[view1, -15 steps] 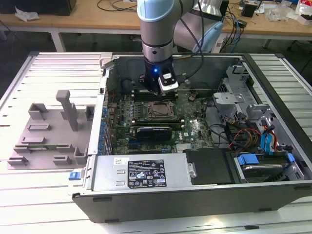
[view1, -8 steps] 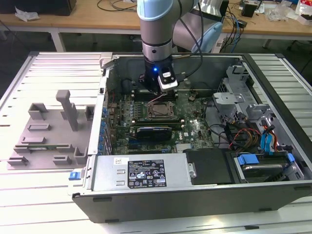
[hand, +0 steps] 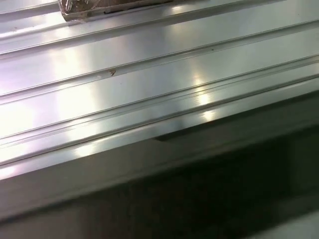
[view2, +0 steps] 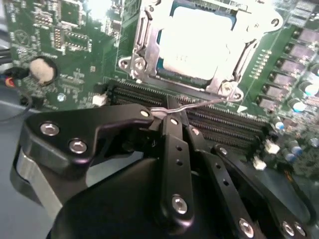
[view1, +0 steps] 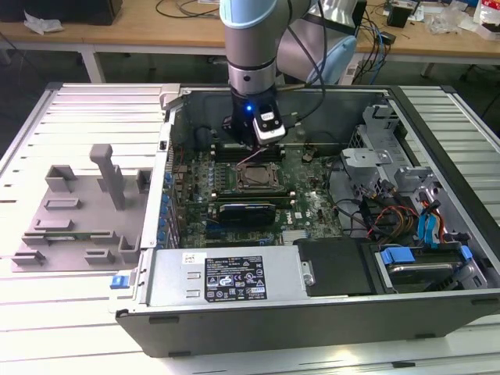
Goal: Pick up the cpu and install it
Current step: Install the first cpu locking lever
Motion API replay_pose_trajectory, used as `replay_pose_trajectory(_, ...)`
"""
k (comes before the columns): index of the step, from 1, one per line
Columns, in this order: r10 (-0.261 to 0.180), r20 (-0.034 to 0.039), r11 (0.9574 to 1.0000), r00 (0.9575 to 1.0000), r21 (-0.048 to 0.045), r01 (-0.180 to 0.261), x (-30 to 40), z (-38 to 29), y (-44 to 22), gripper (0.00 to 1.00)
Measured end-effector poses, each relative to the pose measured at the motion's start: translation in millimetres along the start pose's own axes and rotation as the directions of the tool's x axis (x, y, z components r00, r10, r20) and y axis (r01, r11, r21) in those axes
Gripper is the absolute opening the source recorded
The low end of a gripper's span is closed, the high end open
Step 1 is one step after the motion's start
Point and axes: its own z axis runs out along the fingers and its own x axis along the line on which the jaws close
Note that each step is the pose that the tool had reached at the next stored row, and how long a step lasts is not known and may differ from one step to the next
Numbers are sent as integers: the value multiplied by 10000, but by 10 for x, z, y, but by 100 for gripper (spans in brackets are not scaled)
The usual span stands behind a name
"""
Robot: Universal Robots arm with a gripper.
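CPU (view2: pixel 197 42), a flat square chip with a shiny silver top, sits seated in the metal-framed socket (view2: pixel 144 50) on the green motherboard (view2: pixel 65 40). The black gripper (view2: pixel 172 119) hovers just beside the socket's thin wire lever (view2: pixel 199 104), fingers closed together, holding nothing.

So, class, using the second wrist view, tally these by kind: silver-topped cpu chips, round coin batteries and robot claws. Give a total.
cpu: 1
coin battery: 1
claw: 1
Total: 3
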Motion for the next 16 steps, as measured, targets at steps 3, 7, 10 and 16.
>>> replay_pose_trajectory(3, 0, 16, 10000, 10000, -13, 0, -15, -156, 14, 11)
replay_pose_trajectory(7, 0, 47, 10000, 10000, -28, 0, -31, -326, 34, 11)
replay_pose_trajectory(10, -2, 71, 10000, 10000, -37, 2, -43, -454, 48, 11)
replay_pose_trajectory(16, -7, 207, 10000, 9998, -78, 8, 47, -551, 28, 11)
